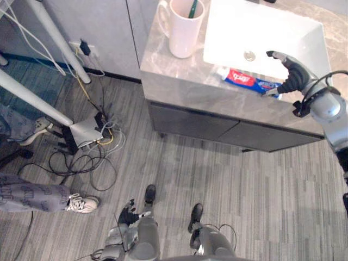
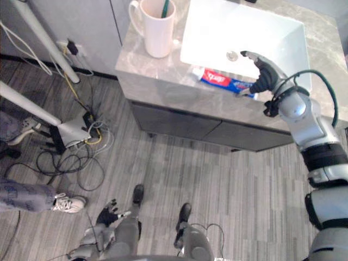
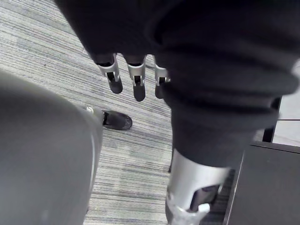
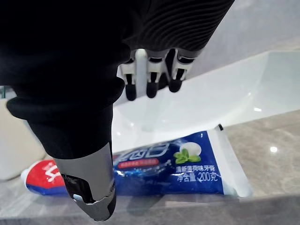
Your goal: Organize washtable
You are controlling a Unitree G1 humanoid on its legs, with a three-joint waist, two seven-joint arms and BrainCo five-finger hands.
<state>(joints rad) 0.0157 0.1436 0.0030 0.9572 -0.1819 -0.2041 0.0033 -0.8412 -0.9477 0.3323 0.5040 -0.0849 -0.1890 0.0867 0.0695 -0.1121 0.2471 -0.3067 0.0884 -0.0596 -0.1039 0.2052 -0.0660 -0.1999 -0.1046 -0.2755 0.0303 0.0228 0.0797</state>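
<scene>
A red, white and blue toothpaste tube (image 1: 247, 80) lies flat on the grey marble counter (image 1: 179, 70), along the front rim of the white sink (image 1: 261, 32). My right hand (image 1: 291, 73) hovers over the tube's right end, open. In the right wrist view the tube (image 4: 178, 164) shows below the straight fingers (image 4: 150, 79), with the thumb (image 4: 91, 187) reaching down near it. A white mug (image 1: 184, 27) holding a green toothbrush (image 1: 193, 7) stands at the counter's left corner. My left hand (image 1: 128, 216) hangs low above the floor, open, with its fingers (image 3: 136, 79) relaxed.
Dark cabinet fronts (image 1: 217, 130) sit under the counter. On the floor to the left lie tangled cables and a power box (image 1: 87, 133), beside white slanted poles (image 1: 32, 98). A person's leg and sneaker (image 1: 81, 203) show at the far left.
</scene>
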